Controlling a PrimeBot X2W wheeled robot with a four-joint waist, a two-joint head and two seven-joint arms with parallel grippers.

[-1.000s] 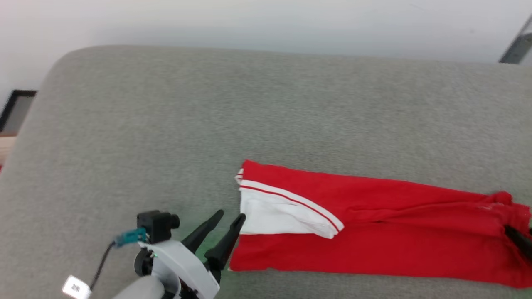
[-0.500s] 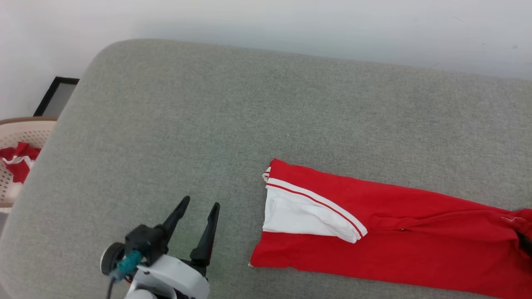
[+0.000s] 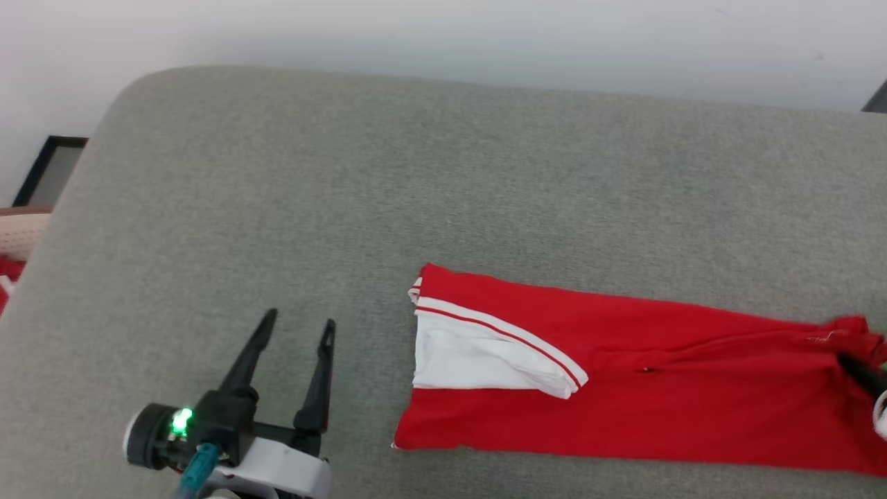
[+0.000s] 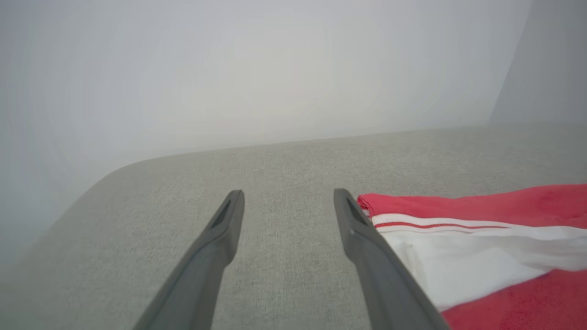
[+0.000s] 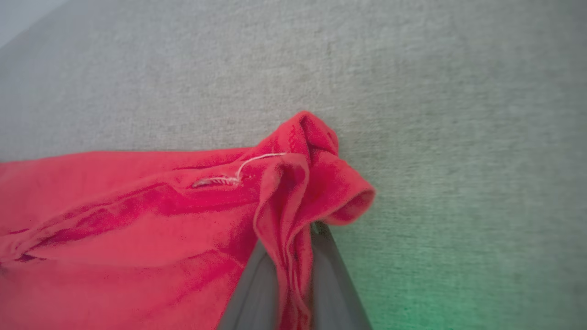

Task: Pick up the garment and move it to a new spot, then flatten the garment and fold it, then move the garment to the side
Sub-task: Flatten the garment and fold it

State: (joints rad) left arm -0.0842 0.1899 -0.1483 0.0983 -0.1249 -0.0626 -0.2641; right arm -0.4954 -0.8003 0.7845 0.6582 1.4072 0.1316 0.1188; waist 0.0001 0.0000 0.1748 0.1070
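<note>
The garment (image 3: 644,395) is a red shirt with a white sleeve and red-white trim, folded into a long strip on the grey cushion (image 3: 416,180). My left gripper (image 3: 298,324) hovers open just left of its sleeve end, fingers apart from the cloth; its wrist view has the garment (image 4: 481,247) to the right of the open left gripper (image 4: 289,197). My right gripper (image 3: 859,367) is at the strip's far right end. In the right wrist view the right gripper (image 5: 293,238) is shut on a bunched red fold of the garment (image 5: 293,183).
A pale perforated basket (image 3: 17,232) with red cloth sits off the cushion's left edge, with a dark frame (image 3: 48,166) behind it. A white wall (image 3: 443,34) runs behind the cushion. Bare cushion stretches left and behind the garment.
The right gripper has shut on the garment's right end. The left gripper has drawn away leftward from the sleeve end and turned more upright. The head camera has shifted.
</note>
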